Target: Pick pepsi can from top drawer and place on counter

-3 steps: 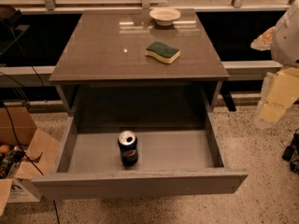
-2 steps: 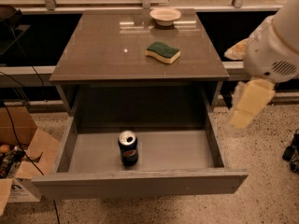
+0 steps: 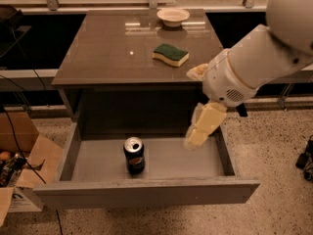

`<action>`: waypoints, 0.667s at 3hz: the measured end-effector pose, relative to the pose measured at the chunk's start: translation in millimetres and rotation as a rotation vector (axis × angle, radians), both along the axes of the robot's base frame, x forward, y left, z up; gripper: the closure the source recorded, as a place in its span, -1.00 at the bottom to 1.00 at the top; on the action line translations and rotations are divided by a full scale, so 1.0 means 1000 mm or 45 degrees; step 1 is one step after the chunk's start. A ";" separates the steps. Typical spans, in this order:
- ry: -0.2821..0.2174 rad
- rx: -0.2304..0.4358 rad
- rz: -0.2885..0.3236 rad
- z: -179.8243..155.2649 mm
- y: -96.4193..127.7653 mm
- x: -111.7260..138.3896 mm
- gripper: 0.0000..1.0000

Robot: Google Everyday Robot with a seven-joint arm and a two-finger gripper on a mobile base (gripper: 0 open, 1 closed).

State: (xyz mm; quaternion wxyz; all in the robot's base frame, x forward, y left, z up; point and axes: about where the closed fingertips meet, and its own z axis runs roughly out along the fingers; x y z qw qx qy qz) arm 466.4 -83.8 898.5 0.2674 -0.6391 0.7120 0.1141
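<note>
The pepsi can (image 3: 134, 155) stands upright in the open top drawer (image 3: 146, 190), near its front and a little left of the middle. The counter (image 3: 112, 48) is the glossy grey-brown top of the cabinet above. My gripper (image 3: 201, 126) hangs from the white arm that comes in from the upper right. It is over the right part of the drawer, well to the right of the can and apart from it. It holds nothing.
A green and yellow sponge (image 3: 170, 54) and a white bowl (image 3: 173, 16) sit on the counter. A cardboard box (image 3: 17, 170) with cables stands on the floor at the left. A dark object (image 3: 305, 158) lies on the floor at the right edge.
The arm has swung in from the right edge toward the left and now reaches over the right part of the drawer. The can has not moved.
</note>
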 end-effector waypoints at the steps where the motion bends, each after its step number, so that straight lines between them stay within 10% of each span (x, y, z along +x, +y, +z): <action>1: 0.039 0.128 0.068 -0.040 0.041 0.010 -1.00; 2: 0.034 0.139 0.065 -0.041 0.044 0.013 -1.00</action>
